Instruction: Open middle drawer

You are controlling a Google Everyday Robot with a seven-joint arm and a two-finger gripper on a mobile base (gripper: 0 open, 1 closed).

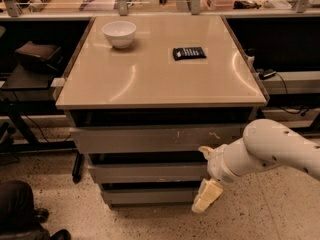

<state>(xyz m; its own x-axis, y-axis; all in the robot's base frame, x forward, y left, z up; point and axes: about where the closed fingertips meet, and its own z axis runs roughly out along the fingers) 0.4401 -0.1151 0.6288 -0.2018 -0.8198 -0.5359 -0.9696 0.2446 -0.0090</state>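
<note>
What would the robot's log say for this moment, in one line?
task: open middle drawer | end effector: low, at that drawer's front, right side of view | drawer: looks closed | on top: white bowl
</note>
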